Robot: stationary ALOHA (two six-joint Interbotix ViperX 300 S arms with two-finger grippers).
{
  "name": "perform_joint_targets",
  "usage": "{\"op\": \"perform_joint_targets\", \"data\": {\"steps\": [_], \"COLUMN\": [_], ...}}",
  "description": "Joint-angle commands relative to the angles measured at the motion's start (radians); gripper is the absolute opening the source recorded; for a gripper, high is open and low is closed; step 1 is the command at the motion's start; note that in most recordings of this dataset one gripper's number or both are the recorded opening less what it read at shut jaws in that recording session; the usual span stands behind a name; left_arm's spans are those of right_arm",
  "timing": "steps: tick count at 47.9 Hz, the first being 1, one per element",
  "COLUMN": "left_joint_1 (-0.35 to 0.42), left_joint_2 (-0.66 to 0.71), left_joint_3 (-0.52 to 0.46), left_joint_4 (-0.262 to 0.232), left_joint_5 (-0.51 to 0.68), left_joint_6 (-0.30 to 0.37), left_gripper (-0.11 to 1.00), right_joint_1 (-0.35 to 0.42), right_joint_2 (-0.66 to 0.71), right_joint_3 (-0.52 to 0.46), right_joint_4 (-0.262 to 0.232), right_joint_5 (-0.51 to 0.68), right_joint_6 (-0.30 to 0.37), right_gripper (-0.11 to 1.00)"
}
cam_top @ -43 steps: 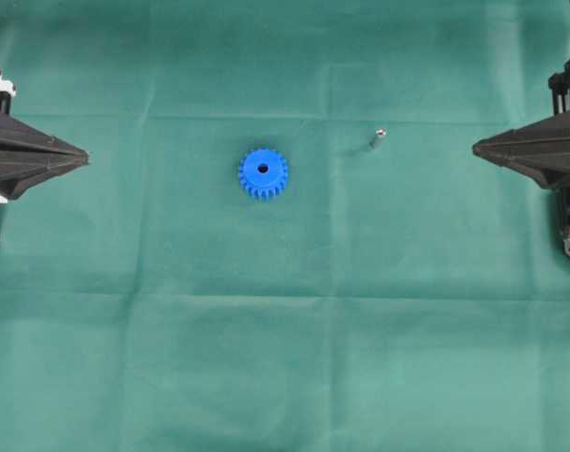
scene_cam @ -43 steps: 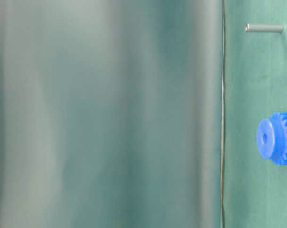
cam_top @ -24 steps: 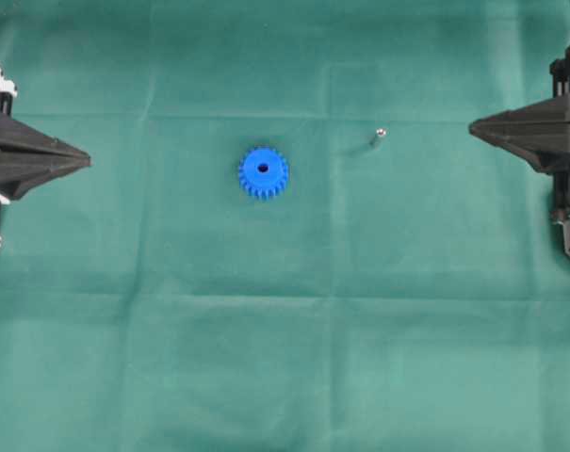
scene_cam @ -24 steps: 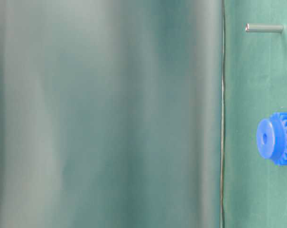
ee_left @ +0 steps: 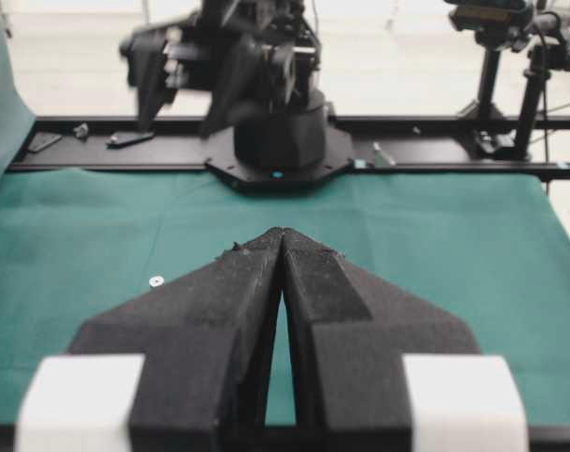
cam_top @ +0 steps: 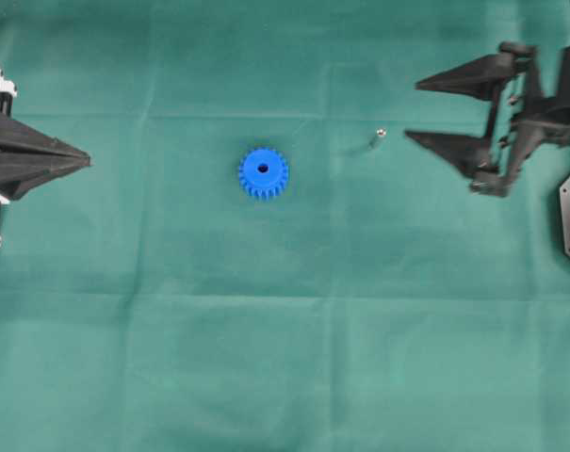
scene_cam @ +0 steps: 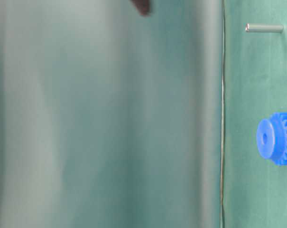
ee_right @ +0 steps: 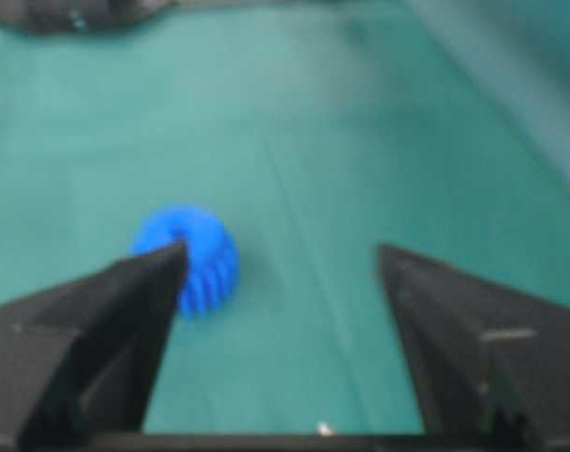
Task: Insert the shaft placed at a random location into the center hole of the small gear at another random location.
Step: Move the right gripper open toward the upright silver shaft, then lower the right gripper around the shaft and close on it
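a green cloth is covering the surface (cam_top: 285, 358). the small gear (cam_top: 263, 173), bright blue and toothed, is lying flat near the middle of the cloth, with its center hole (cam_top: 263, 169) facing up as a dark dot. i am using the gear as the landmark. the shaft (cam_top: 378, 137), a tiny silver pin, is standing upright on the cloth well apart from the gear, off to its right and slightly farther back in the overhead view. the right pincer (cam_top: 412, 110) is hanging just beyond the shaft on the side away from the gear, its two black fingers spread wide apart and holding nothing. the left pincer (cam_top: 87, 162) is sitting far to the gear's left, fingers pressed together, empty.

the step in hand looks like reaching for the shaft. to do it well, the right pincer should be lowering with the pin centred between its fingers and closing across the pin's width, gently, since so small and round a piece is likely to tip over or flick away.
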Motion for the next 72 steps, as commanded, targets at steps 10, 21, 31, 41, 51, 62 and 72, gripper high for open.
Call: {"op": "perform_joint_targets", "data": {"steps": [10,21,31,41,51,62,72], "left_joint_1": [0.002,0.002,0.002,0.002,0.002,0.002,0.002], "left_joint_2": [0.003,0.003,0.006,0.008,0.009,0.008,0.009], "left_joint_3": [-0.028,-0.028,-0.026,-0.026,-0.026,-0.026,-0.026], "left_joint_4": [0.003,0.005,0.003,0.005,0.005,0.003,0.003], "left_joint_5": [-0.006,-0.006,-0.002,0.000,0.000,0.002,0.008], "left_joint_6": [0.002,0.002,0.002,0.002,0.002,0.002,0.000], "left_gripper": [0.00,0.00,0.00,0.00,0.00,0.00,0.00], "right_joint_1": [-0.049,-0.052,-0.054,-0.052,-0.052,-0.048,-0.044], "right_joint_2": [0.302,0.469,0.525,0.532,0.532,0.532,0.532], "right_joint_3": [-0.008,-0.018,-0.020,-0.023,-0.025,-0.025,-0.025], "right_joint_4": [0.028,0.061,0.072,0.071,0.067,0.052,0.048], "right_joint_5": [-0.210,-0.302,-0.324,-0.322,-0.324,-0.319,-0.318], "right_joint_6": [-0.003,-0.002,0.000,0.002,0.002,0.000,0.002], "right_gripper": [0.85,0.84,0.84,0.84,0.77,0.24,0.13]}}
